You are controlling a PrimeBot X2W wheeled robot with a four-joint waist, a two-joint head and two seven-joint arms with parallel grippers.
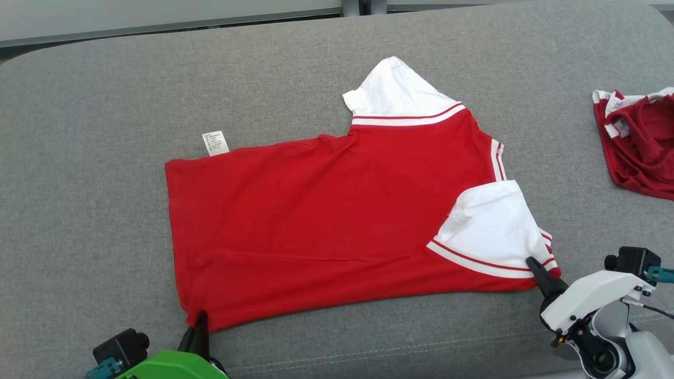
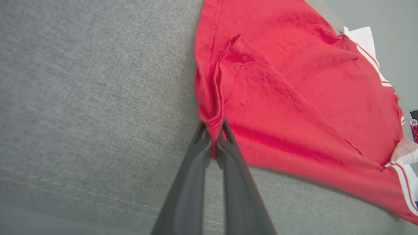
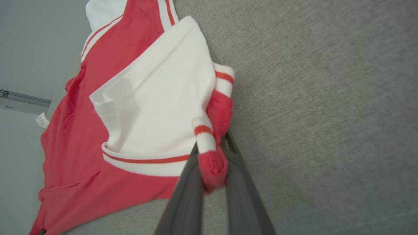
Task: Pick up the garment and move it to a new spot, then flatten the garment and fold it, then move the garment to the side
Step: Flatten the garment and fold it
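Your red knit shirt (image 1: 326, 226), soft jersey with white short sleeves and red-and-white striped trim, lies spread nearly flat on the grey woven cushion (image 1: 105, 210), stretched between the two sets of jaws. Its long axis runs from one gripper to the other: the hem sits at the left gripper's end, the shoulders and sleeves at the right gripper's end. The near long edge spans from jaw to jaw, and the rest of the cloth lies beyond the fingertips. The near white sleeve (image 1: 495, 226) lies over the red body just beyond the right jaws. The far white sleeve (image 1: 392, 87) points away from them.

Your left gripper (image 2: 214, 125) is closed on the near hem corner. A bunched ridge of red fabric is pinched between its dark tapered fingers, and a crease runs on from them along the hem. Your right gripper (image 3: 212, 143) is clamped on the near shoulder corner at the striped trim, with a lump of red cloth squeezed out between the fingers.

A small white printed care label (image 1: 216, 142) pokes out at the far edge, well beyond the left jaws. A crumpled red-and-white garment (image 1: 640, 142) lies well apart, beyond and outward of the right jaws. A line of stitching (image 1: 421, 347) crosses the cushion on the near side of both fingertips.
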